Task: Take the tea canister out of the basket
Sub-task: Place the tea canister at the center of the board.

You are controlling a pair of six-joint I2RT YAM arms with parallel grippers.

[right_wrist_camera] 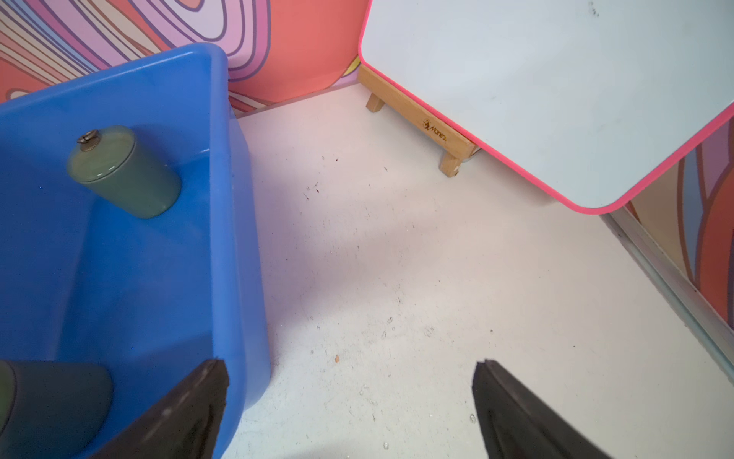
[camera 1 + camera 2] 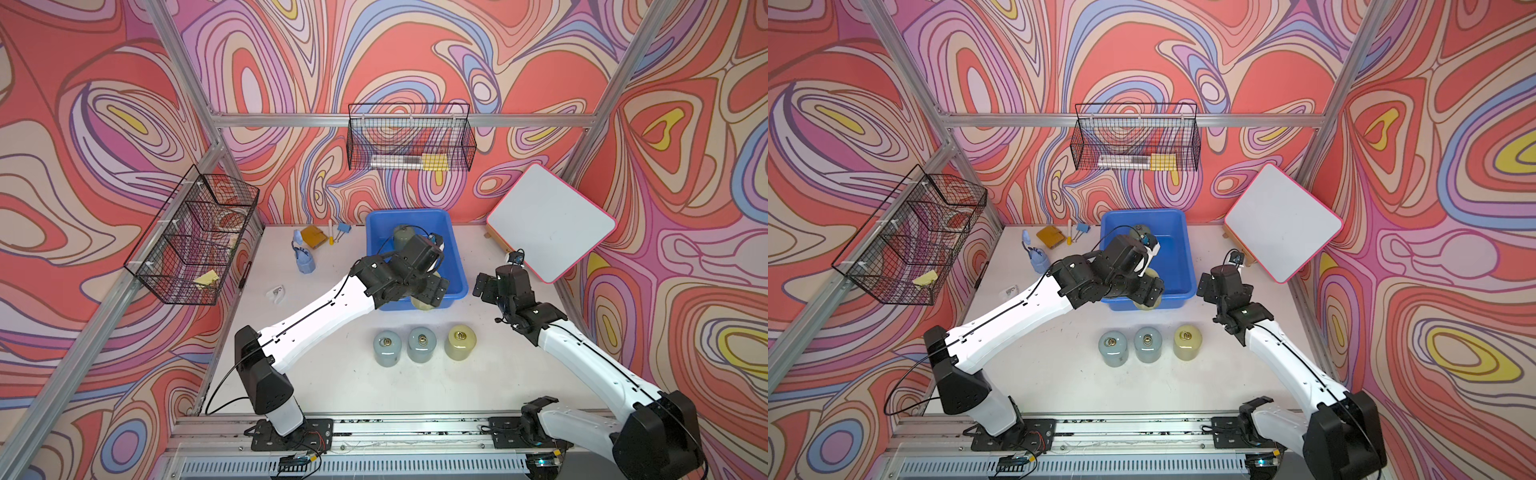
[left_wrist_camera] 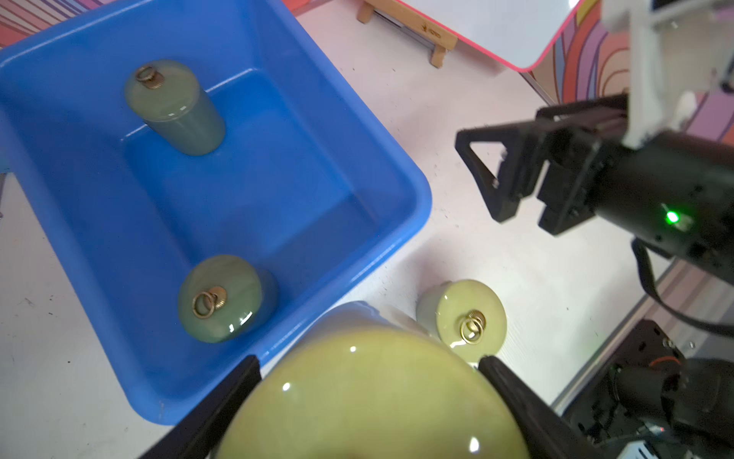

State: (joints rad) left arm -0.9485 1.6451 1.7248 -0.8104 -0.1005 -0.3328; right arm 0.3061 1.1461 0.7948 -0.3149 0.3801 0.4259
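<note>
The left gripper clasps the yellow-green tea canister, raised over the blue basket at its near rim, so the next move is probably to carry it nearer and set it by the canister row, while the right gripper hangs empty, jaws spread.

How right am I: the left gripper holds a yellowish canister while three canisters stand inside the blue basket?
Only two green canisters stand inside the blue basket, not three; the left wrist view shows it. The left gripper holds a yellowish canister.

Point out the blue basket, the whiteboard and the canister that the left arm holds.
blue basket [image 2: 419,213], in a top view, far rim
whiteboard [image 2: 548,220], in a top view, white face
held canister [image 3: 369,397], left wrist view, glossy surface
</note>
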